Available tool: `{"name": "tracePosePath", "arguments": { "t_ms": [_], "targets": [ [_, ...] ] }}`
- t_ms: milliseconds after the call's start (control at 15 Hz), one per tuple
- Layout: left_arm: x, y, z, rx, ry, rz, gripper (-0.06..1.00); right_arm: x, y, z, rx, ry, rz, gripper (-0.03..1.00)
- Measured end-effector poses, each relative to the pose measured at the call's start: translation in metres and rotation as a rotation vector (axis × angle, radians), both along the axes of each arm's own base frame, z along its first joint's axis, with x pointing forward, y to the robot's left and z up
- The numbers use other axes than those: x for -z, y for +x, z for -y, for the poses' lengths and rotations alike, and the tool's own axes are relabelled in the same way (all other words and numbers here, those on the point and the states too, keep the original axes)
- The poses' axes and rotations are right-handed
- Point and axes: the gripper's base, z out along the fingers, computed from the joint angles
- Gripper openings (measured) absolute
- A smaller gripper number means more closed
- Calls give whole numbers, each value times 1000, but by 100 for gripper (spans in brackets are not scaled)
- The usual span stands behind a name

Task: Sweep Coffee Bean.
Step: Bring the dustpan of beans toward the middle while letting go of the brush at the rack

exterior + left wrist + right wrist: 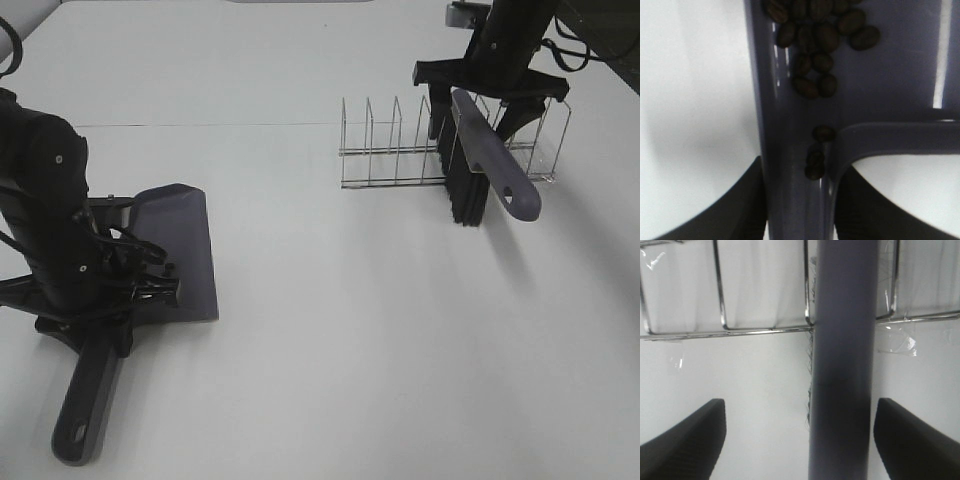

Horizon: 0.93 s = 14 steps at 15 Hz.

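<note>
**Status: Beans in Dustpan, Brush Racked**

1. Left arm. The left gripper (800, 205) is clenched on the dustpan handle (85, 410). In the left wrist view, its two black fingers (735, 215) press against both sides of the grey-purple moulding, with no gap visible.

2. Dustpan. The dustpan (185, 245) is at the left side of the white table (350, 350), with its open lip pointing away from the left arm. Whether the pan lies flat on the table or is slightly raised cannot be determined.

3. Task item. The coffee beans (815, 35) are inside the dustpan, clustered against one side wall near the handle end. A few beans are lodged in the groove where the handle rib meets that wall. They cannot be made out in the high view.

4. Right arm. The right gripper (800, 440) is released. Its fingers (685, 440) stand wide apart on either side of the brush handle (842, 365), with clear space on both sides.

5. Brush. The brush (495, 160) rests in the wire rack (390, 155) at the far right of the table. Its handle is tilted toward the near edge and its black bristles (465, 195) hang down to the table surface.
</note>
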Motion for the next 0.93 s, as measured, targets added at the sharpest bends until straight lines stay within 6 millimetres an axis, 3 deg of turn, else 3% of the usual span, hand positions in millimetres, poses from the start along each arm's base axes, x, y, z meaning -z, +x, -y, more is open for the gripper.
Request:
{"name": "tracePosePath", "arguments": {
  "t_ms": [267,533,600,667,933],
  "targets": [
    [0,0,0,-2,-1,-2,34,-68,-13,3,-14,-5,142,77],
    [0,0,0,-3,-2,-2,34,-146,-40,7,-51,-6,311,77],
    [-1,1,1,-3,-2,-1,34,-156,-45,7,-54,1,333,77],
    [-2,3,1,-3,0,-8,34,-185,-67,8,-73,12,386,77],
    [-12,21,10,-2,-25,50,34,-184,-124,14,-121,-10,297,77]
  ]
}}
